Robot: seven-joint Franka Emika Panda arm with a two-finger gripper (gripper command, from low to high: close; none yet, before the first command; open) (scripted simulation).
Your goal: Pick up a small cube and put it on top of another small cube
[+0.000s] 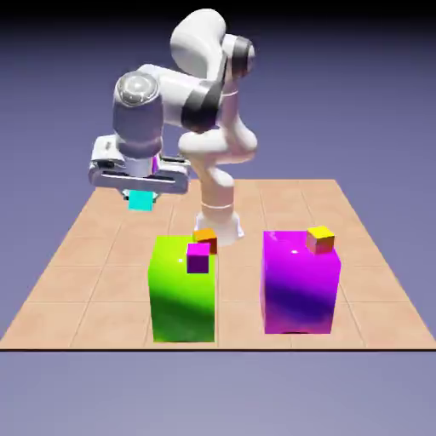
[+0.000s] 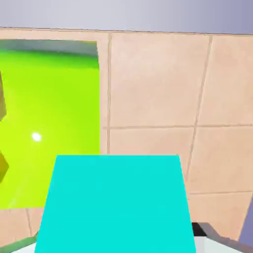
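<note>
Evidently the small cube (image 2: 117, 205) is bright cyan, seemingly flat-sided

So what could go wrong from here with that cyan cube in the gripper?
The cyan cube hangs in the gripper well above the table, so a slip could mean a long drop. The small purple cube and small orange cube look close together by the green block, so lowering near either might knock the other.
</note>
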